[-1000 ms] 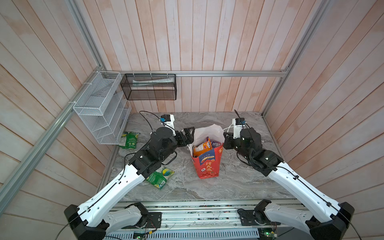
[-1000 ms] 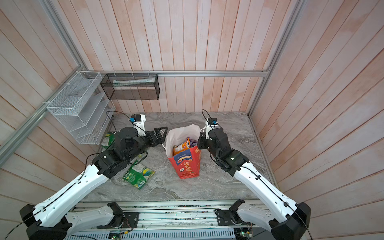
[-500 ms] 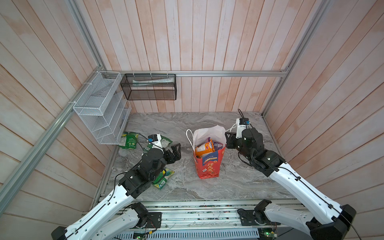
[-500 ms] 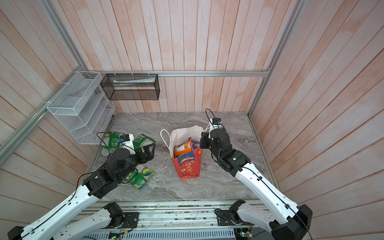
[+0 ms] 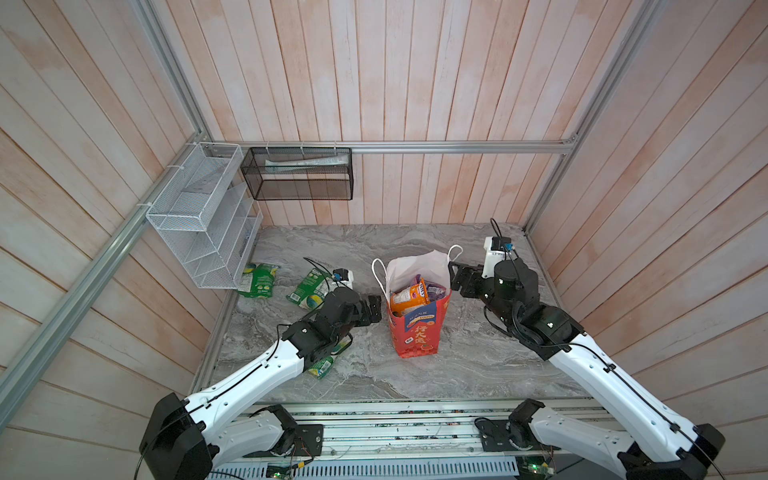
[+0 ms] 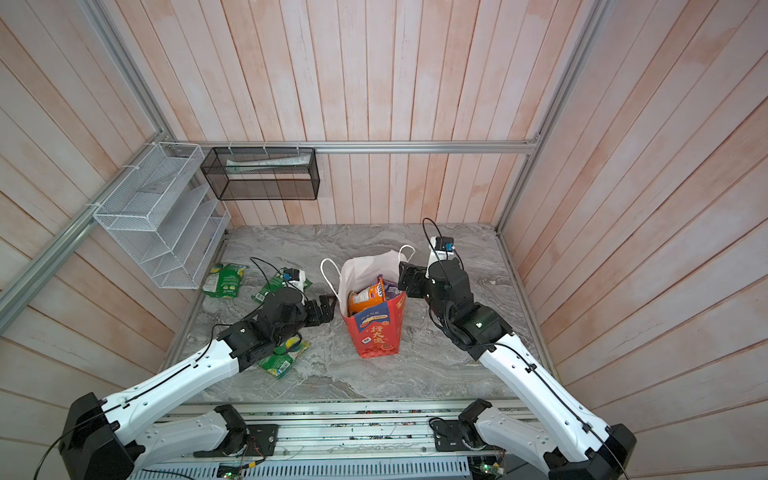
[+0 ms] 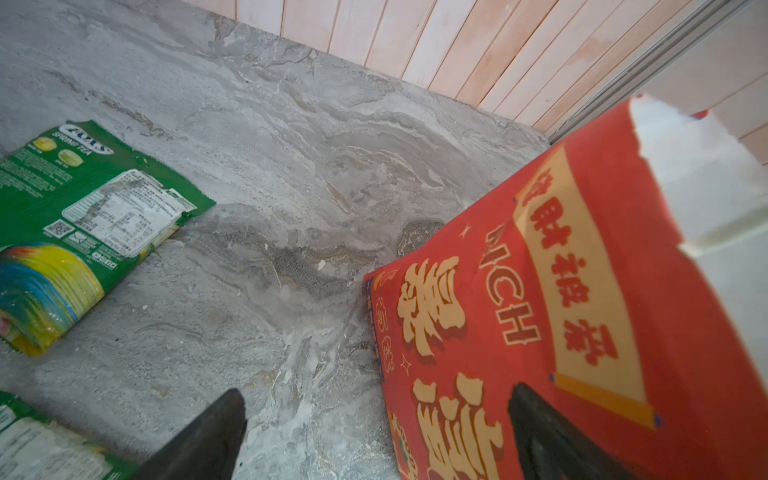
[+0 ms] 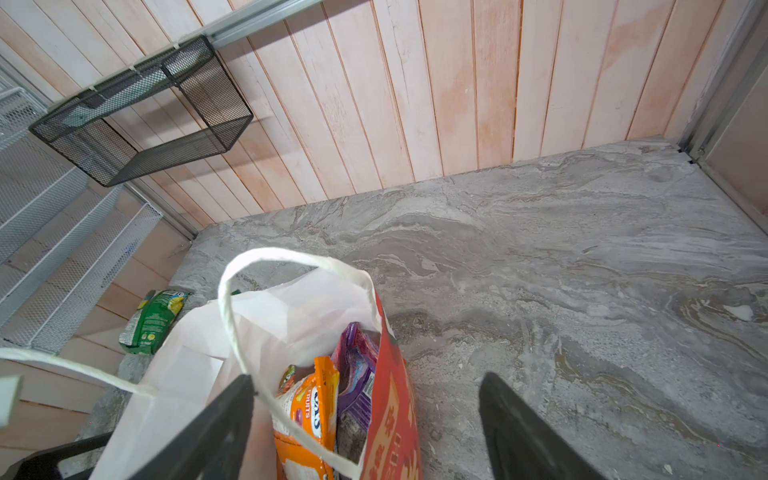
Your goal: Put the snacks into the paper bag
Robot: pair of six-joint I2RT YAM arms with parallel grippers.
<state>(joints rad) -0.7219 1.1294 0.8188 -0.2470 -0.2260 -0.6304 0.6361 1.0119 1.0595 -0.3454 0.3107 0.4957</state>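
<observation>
Where both top views show the table, the paper bag stands upright at centre. The left gripper is at its nine o'clock and the right gripper at its two o'clock, both with jaws apart and empty, and green packets lie between eight and ten o'clock. The left wrist view shows spread fingers beside the bag's red wall, while the right wrist view shows spread fingers near its rim, with an orange packet and a purple packet inside.

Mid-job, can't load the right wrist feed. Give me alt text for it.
The right gripper hangs open, holding nothing, over the rim of the red paper bag, where an orange packet and a purple packet stand against its wall. A white cord handle arcs across the opening; one green packet lies on the grey marble table beyond the bag.
</observation>
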